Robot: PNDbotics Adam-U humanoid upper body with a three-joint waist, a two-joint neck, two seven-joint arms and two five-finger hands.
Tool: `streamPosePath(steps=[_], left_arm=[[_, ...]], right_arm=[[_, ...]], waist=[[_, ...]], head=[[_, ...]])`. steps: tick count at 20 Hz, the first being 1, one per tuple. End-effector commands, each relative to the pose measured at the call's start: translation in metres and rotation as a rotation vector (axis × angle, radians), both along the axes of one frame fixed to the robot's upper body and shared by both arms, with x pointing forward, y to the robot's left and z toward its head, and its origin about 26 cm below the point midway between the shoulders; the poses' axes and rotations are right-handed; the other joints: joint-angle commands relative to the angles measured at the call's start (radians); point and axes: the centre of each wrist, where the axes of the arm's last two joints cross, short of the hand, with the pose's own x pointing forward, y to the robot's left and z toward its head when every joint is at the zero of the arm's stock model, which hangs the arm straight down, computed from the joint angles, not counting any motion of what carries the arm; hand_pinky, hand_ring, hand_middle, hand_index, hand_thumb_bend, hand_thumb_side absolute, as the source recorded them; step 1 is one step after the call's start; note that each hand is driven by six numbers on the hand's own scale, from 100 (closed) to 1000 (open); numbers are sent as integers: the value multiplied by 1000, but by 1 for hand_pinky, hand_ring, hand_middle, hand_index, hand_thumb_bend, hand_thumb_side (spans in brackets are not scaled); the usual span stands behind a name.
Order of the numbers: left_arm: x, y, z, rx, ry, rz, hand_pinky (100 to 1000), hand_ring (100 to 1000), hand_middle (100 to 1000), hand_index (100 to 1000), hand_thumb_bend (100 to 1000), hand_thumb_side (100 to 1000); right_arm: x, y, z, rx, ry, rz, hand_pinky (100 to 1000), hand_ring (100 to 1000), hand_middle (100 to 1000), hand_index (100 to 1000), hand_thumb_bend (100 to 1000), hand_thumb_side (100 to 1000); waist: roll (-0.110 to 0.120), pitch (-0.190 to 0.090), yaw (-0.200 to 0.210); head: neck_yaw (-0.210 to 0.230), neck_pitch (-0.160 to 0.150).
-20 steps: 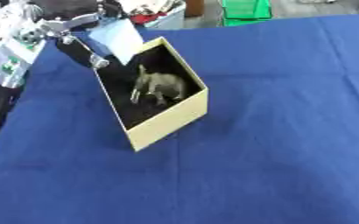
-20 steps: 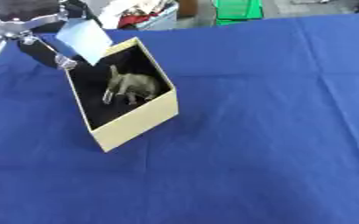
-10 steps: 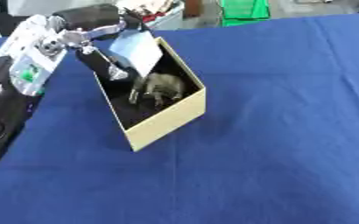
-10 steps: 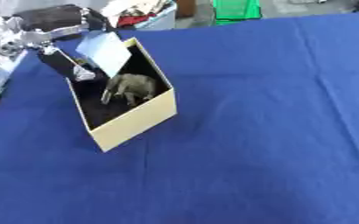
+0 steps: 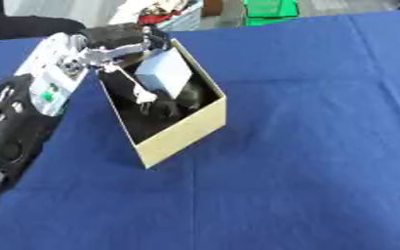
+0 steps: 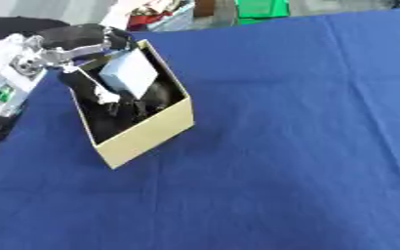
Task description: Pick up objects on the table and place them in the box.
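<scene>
left hand [image 5: 122, 46]: reaches in from the upper left, fingers spread open, letting go of one pale block; the black-and-silver forearm runs down the left edge with a green mark on its white casing.
pale block [image 5: 163, 74]: one thick, cube-like, light blue-white piece (what it is cannot be made out), tilted, over the open top of the box, its lower part inside the opening.
box [image 5: 186, 135]: one tan cardboard box with a dark inside, standing askew on the cloth at centre left, one corner toward the camera.
dark object [image 6: 150, 100]: one dark shape lying inside the box, partly hidden behind the block; a thin pale bit shows just beside it.
blue cloth [image 5: 306, 146]: one, covering the whole table, faintly creased; the box is the only thing standing on it.
right hand: shows in neither eye view.
far edge: one green crate [image 6: 261, 7] and some mixed red-and-white clutter beyond the table.
writing: none that can be read on box, block or arm.
</scene>
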Motion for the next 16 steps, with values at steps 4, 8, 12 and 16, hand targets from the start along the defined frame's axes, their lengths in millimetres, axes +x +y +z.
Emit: streamPosePath(steps=[4, 8, 12, 16], left_arm=[[1, 8, 7, 38, -75, 12, 792, 877, 817, 922, 506, 409], [1, 11, 8, 72, -115, 30, 814, 911, 849, 935, 663, 463], [1, 14, 6, 114, -160, 52, 819, 919, 865, 945, 713, 483], [1, 14, 8, 92, -179, 43, 818, 914, 862, 946, 714, 484]], right_arm=[[-5, -2, 11, -4, -39, 2, 877, 957, 742, 941, 100, 784], [-5, -2, 11, -2, -39, 1, 877, 957, 742, 940, 100, 783], [-5, -2, 11, -2, -38, 0, 877, 957, 742, 940, 100, 783], [-5, -2, 10, 1, -35, -2, 877, 957, 741, 940, 100, 782]], waist=[[-3, -18, -2], [-5, -18, -2], [-6, -20, -1], [-7, -23, 1]], head=[[-3, 3], [-4, 5], [-5, 7], [-6, 8]])
